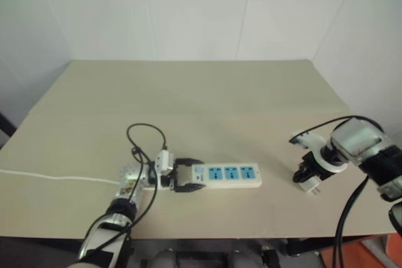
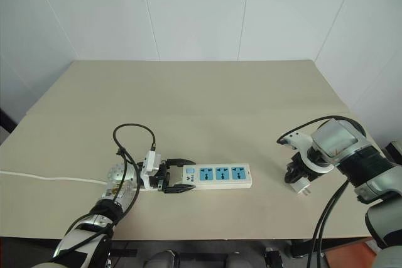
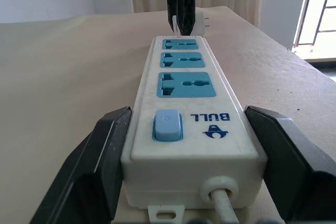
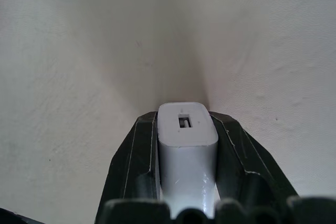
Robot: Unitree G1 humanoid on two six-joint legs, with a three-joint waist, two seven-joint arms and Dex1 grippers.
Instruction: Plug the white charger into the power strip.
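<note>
White charger (image 4: 187, 145) on its side, right of pwr strip (image 2: 217, 176) — well apart.

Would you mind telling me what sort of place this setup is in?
Probably an indoor lab or test room: a bare beige table against plain white panelled walls, with just a power strip and a white charger laid out for practice. A window shows beyond the table.

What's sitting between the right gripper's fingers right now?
The white charger, clamped between the right gripper's black fingers, slotted end facing sideways. In the head view its prongs stick out over the table. The charger's lower body is hidden by the fingers.
</note>
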